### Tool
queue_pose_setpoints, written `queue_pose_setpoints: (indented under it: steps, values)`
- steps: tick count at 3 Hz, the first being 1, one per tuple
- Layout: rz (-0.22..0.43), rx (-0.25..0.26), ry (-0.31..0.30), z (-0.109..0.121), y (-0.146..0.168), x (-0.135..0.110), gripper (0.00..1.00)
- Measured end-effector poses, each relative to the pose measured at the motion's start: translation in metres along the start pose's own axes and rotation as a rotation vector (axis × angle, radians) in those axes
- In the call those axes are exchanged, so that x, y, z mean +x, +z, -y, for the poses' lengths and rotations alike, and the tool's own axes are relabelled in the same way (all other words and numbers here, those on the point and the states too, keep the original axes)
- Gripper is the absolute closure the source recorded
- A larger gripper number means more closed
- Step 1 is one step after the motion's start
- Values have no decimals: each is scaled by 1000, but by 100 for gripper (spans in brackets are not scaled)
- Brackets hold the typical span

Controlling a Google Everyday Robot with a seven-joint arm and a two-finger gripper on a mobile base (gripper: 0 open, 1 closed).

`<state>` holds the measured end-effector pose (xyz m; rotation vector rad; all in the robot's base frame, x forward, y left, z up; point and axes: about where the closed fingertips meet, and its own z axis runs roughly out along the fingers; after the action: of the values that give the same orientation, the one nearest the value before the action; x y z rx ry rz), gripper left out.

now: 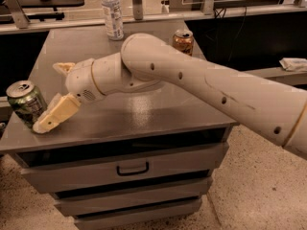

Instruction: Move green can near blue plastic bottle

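The green can (26, 103), with a silver top and pull tab, stands upright at the front left corner of the grey cabinet top (144, 111). My gripper (48, 96) is open just right of the can. Its near finger (55, 114) reaches down beside the can's right side, and the far finger (63, 67) shows behind it. The can is not between the fingers. The blue plastic bottle (112, 14), clear with a white cap and bluish-white label, stands upright at the far edge of the top, well behind my arm.
An orange-gold can (183, 40) stands at the back right of the top, behind my forearm. The cabinet has drawers (132, 167) below. A rail and shelving run behind the cabinet. A white cloth (293, 63) lies on the right.
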<state>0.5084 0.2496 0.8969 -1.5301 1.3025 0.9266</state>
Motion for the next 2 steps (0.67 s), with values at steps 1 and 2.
queue_pose_setpoints:
  steps: [1, 2]
  values:
    - [42, -39, 7, -8, 24, -5, 0]
    - [56, -56, 18, -14, 44, -5, 14]
